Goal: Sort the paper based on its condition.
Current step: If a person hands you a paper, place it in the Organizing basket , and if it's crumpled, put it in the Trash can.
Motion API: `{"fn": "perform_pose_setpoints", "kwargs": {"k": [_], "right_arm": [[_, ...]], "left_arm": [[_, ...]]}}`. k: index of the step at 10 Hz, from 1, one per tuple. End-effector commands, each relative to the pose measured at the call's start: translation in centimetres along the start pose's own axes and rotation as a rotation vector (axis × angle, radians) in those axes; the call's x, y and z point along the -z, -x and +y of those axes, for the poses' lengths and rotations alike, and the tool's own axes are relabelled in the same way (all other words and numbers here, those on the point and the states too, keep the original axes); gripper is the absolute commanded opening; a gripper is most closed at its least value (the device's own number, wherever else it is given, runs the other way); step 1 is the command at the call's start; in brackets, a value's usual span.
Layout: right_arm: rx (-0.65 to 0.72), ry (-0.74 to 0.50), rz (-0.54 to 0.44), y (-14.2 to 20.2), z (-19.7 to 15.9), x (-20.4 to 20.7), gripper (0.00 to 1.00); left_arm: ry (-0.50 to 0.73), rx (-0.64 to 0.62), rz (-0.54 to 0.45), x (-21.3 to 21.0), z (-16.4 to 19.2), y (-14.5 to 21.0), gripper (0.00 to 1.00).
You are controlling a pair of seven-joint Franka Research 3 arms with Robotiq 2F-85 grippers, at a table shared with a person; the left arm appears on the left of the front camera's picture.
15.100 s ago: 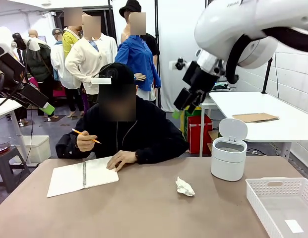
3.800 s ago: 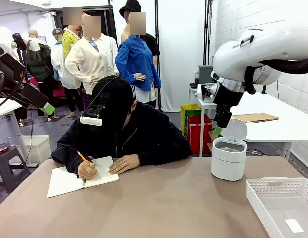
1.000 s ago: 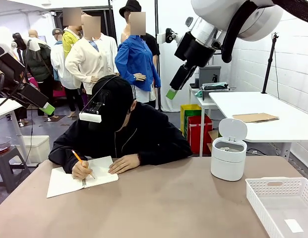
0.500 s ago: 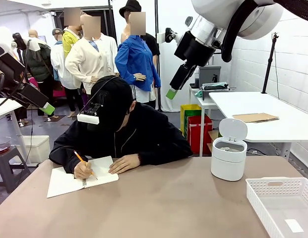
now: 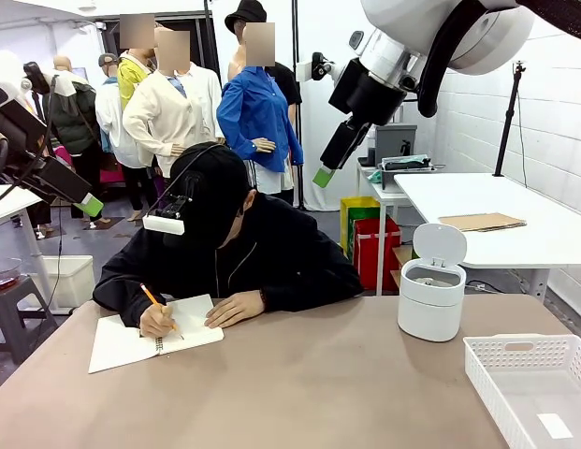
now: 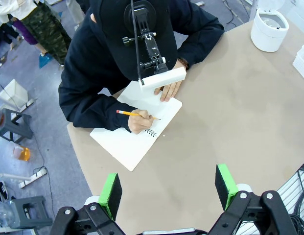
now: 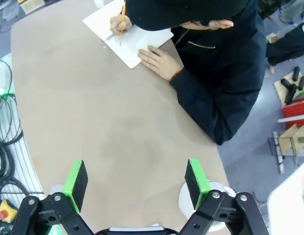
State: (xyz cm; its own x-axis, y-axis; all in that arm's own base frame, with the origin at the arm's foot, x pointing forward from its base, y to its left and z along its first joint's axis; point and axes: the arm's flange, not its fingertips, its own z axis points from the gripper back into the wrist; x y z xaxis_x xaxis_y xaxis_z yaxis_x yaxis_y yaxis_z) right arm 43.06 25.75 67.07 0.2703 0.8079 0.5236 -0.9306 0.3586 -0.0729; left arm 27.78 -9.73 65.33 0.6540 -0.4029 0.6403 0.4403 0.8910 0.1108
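Note:
The paper is out of view; no wad lies on the brown table (image 5: 299,383). My right gripper (image 5: 324,175) hangs high above the table's far side, over the person. In the right wrist view its jaws (image 7: 136,178) are open with nothing between them. My left gripper (image 5: 90,204) is raised at the left edge. The left wrist view shows it open (image 6: 168,188) and holding nothing, looking down at the person writing. A white bin (image 5: 430,299) stands at the right with its lid up.
A person sits at the far side, writing with a pencil in a white spiral notebook (image 5: 145,339), other hand flat beside it. A white slotted basket (image 5: 515,342) at the near right holds a small flat white slip (image 5: 555,427). The bin also shows from above (image 6: 270,29).
The wad that lay mid-table in the earliest frame is gone. My right gripper has risen higher. Over the last second only the person's head shifts.

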Motion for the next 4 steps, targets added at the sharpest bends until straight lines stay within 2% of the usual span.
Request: {"fn": "perform_pose_setpoints", "kwargs": {"k": [1, 4], "right_arm": [[0.006, -0.007, 0.007, -0.1, -0.12, -0.01, 1.0], [0.006, -0.007, 0.007, -0.1, -0.12, -0.01, 1.0]], "left_arm": [[-0.001, 0.0, 0.0, -0.04, -0.03, -0.01, 1.0], [-0.001, 0.0, 0.0, -0.04, -0.03, -0.01, 1.0]]}}
